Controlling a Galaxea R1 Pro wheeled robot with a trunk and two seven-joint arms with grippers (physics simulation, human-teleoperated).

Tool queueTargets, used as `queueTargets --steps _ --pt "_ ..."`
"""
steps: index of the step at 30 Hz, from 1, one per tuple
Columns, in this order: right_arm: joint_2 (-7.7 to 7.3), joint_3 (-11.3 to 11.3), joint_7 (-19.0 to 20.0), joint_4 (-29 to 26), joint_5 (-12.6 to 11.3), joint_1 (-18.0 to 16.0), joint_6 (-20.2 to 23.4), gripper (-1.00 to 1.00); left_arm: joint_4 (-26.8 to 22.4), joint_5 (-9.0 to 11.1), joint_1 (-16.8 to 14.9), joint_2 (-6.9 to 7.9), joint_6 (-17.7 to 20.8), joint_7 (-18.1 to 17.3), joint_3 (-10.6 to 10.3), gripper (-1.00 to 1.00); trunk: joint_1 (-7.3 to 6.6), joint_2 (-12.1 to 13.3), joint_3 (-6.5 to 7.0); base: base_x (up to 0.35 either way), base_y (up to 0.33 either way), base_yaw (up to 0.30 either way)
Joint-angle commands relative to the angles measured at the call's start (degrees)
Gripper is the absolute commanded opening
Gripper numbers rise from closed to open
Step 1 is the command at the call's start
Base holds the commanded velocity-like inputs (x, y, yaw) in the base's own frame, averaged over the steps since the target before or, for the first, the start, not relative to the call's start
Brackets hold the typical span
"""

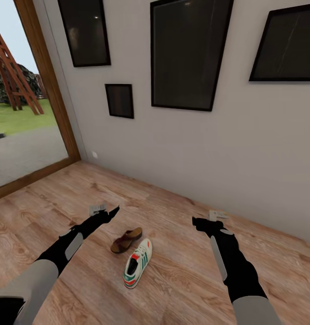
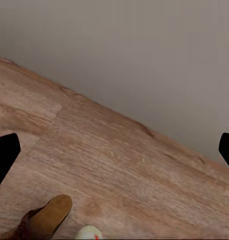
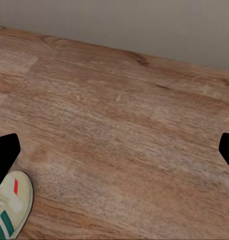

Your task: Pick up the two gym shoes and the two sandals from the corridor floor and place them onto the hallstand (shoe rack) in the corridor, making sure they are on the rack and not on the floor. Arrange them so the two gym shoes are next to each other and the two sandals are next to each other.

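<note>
In the left wrist view the sandal (image 2: 44, 217) and the gym shoe's toe (image 2: 88, 233) are cut by the picture's edge, and in the right wrist view the edge crops the gym shoe (image 3: 12, 210).

Sandal (image 1: 126, 240) left of gym shoe (image 1: 138, 263), a small gap between them, on floor (image 1: 173, 289).

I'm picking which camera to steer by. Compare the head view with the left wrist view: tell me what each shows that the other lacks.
Head view alone: the black-framed pictures on the wall, the wood-framed glass door with grass outside, both arms, the left gripper and right gripper, and the whole gym shoe beside the whole sandal.

Left wrist view alone: a close look at the plank grain, with the left jaws spread at the frame's edges.

Shared: the corridor floor, the pale wall, the sandal and the shoe, each cut off in the wrist view.
</note>
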Motion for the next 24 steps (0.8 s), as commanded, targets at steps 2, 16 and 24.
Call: queueTargets --steps 2,16,24 --pt "0.07 -0.1 -0.2 -0.5 0.0 0.0 0.5 1.00 1.2 -2.4 0.0 0.03 -0.4 0.0 -0.5 1.00 0.01 0.0 -0.05 0.220 0.248 -0.024" --pt "0.05 -0.1 -0.2 -0.8 0.0 0.0 0.6 1.00 6.2 -5.6 0.0 -0.37 -0.9 0.2 -0.5 1.00 0.01 0.0 -0.05 0.143 0.155 -0.228" --pt "0.05 -0.2 -0.2 -0.9 0.0 0.0 0.6 1.00 16.8 -5.7 0.0 -0.45 -8.1 4.9 -0.6 1.00 0.01 0.0 -0.05 0.002 0.002 -0.093"
